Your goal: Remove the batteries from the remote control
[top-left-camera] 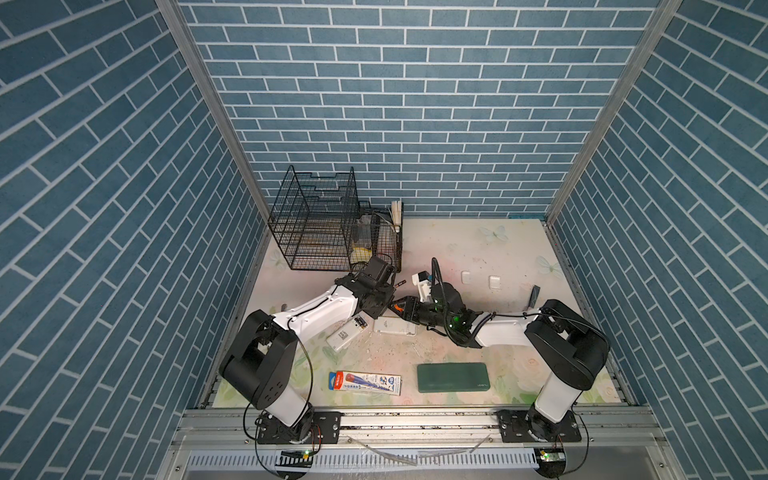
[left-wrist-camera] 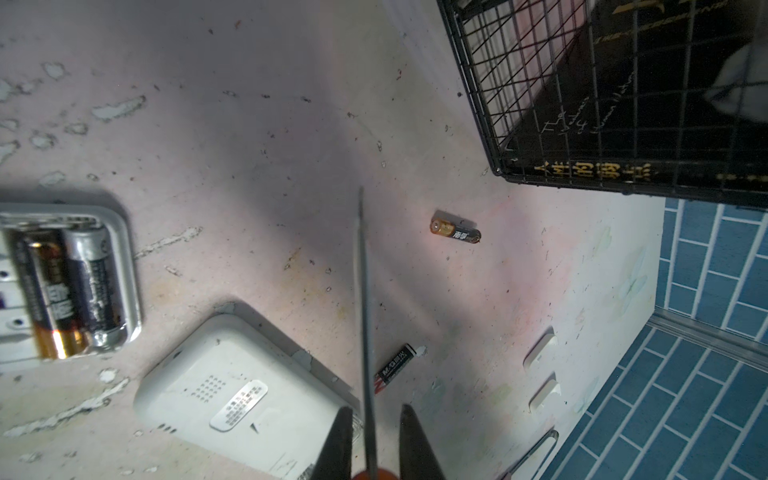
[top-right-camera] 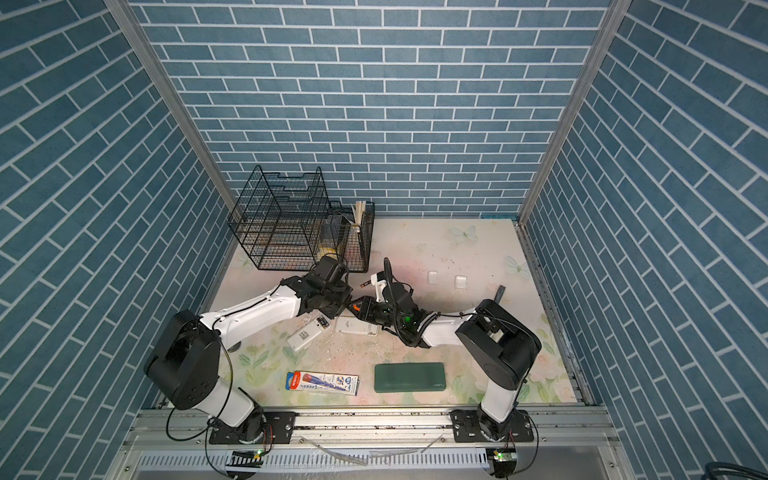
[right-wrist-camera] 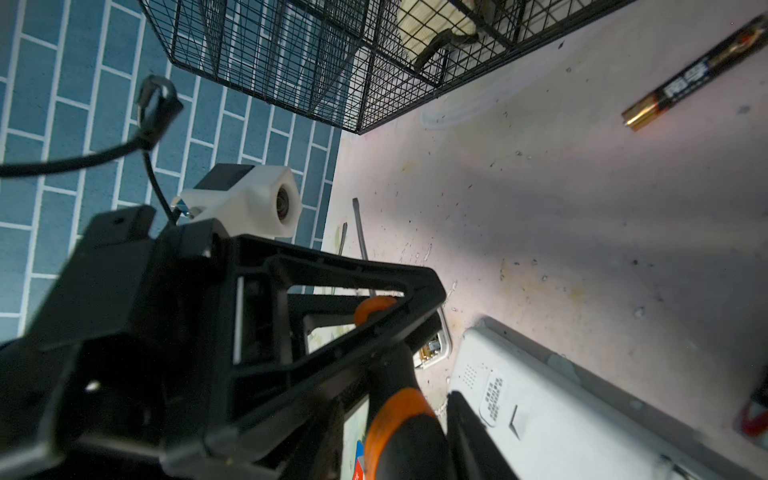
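Black jaws of the left gripper (left-wrist-camera: 371,440) are clamped on the screwdriver (left-wrist-camera: 365,316) near the orange collar where its thin steel shaft begins, and the shaft projects forward over the tabletop. In the right wrist view the right gripper (right-wrist-camera: 419,432) brackets the orange-and-black handle of the same tool, one dark finger (right-wrist-camera: 469,432) on each side; whether it actually grips the handle cannot be told. Both grippers meet at mid-table in both top views. Beside the shaft lies an open white remote (left-wrist-camera: 245,395), face down (label plate up). Further out, another open remote control (left-wrist-camera: 66,282) shows two batteries (left-wrist-camera: 68,291) seated side by side in its compartment. One loose battery (left-wrist-camera: 455,231), black with a gold end, lies on the bare tabletop (left-wrist-camera: 249,145) between the shaft tip and the black wire rack (left-wrist-camera: 582,104). Another black cell (left-wrist-camera: 392,370) lies just beside the shaft, near the first remote. Nearer the robot bases sit a dark green case (top-left-camera: 453,377) and a printed carton (top-left-camera: 365,382).
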Controlling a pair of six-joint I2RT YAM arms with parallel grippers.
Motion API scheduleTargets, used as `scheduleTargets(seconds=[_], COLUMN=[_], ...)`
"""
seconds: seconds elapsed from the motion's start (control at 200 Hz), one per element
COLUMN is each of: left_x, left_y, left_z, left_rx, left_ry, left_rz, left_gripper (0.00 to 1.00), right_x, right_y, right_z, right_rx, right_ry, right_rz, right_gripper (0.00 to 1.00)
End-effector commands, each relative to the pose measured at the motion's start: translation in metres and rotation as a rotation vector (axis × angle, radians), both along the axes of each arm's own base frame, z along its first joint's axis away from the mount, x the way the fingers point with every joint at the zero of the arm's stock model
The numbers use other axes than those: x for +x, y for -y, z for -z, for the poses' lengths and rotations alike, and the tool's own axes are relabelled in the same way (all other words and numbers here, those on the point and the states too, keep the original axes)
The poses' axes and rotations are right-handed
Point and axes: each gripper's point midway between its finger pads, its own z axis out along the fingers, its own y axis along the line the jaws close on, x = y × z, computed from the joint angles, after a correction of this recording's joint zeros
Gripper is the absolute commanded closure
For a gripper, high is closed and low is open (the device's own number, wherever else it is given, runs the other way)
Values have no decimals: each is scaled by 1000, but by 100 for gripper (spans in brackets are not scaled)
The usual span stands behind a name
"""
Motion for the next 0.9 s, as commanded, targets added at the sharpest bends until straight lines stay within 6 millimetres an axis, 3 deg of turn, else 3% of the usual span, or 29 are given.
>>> scheduleTargets(seconds=[0.0, 0.085, 0.4, 0.475, 0.725, 0.895], left_x=[-2, -2, -4, -3, -5, -11], left_y=[6, 8, 6, -1, -29, -50], left_z=[-12, -13, -19, -24, -34, -37], left_rx=[-29, -36, -42, -22, 31, 105], left_ry=[22, 24, 42, 59, 134, 199], left_rz=[11, 16, 18, 22, 58, 138], left_gripper=[100, 100, 100, 100, 57, 41], right_x=[15, 17, 20, 19, 11, -1], right_y=[-8, -11, -6, -2, 12, 29], right_z=[-24, -25, -25, -26, -39, -40], right_rx=[73, 88, 77, 60, 1, -132], right_ry=[40, 33, 31, 39, 53, 37], right_rz=[35, 27, 36, 33, -34, -91], right_gripper=[58, 63, 100, 100, 100, 100])
